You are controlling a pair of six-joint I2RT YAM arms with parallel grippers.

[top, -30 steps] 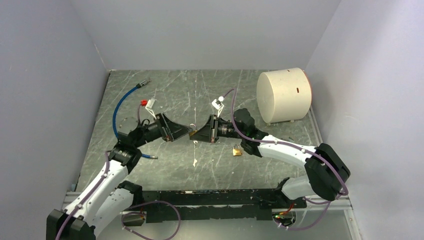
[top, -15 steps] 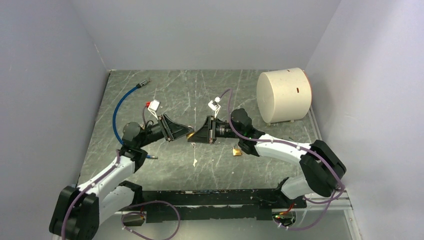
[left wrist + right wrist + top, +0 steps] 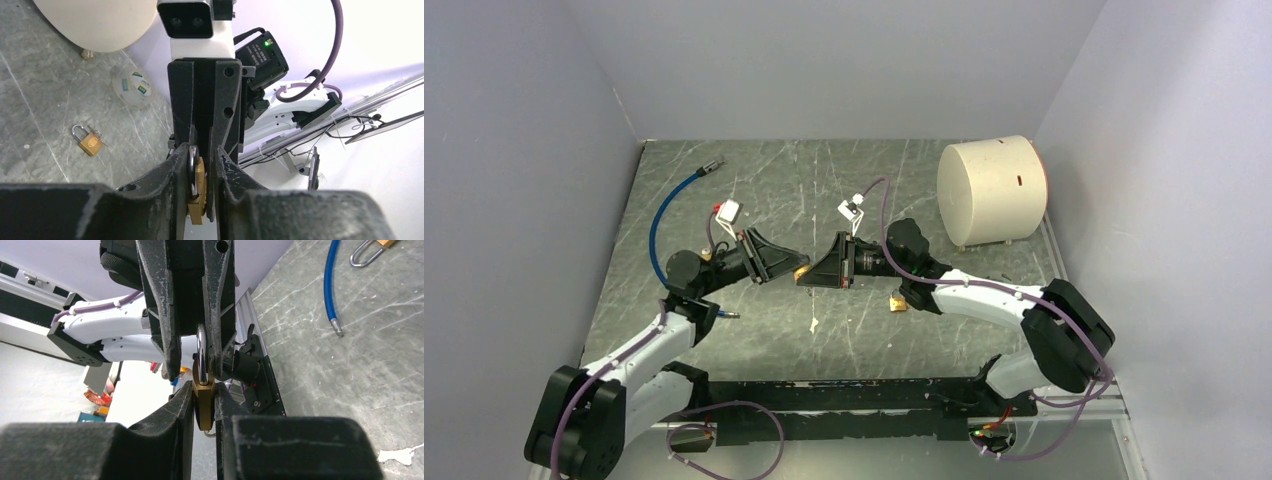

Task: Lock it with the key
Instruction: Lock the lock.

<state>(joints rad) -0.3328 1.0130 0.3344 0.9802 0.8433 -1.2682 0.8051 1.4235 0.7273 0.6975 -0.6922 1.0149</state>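
Chiefly at risk: the padlock (image 3: 203,407). It hangs in mid-air between the two arms, so I judge that a pull or twist from one arm before the other's hold is firm could drop it onto the surface (image 3: 824,190).
Second risk: the key. I cannot pick it out in any view, and a turn would likely fail if it is not seated.
Left jaws: only a narrow slit apart, set around the shackle end but not clamped on it as far as the wrist view shows.
Right jaws: clamped on the brass body.
Padlock's place: aloft over mid-surface, between both sets of jaws, which meet tip to tip.
Spare padlock (image 3: 898,303): lying on the surface beneath the right arm.
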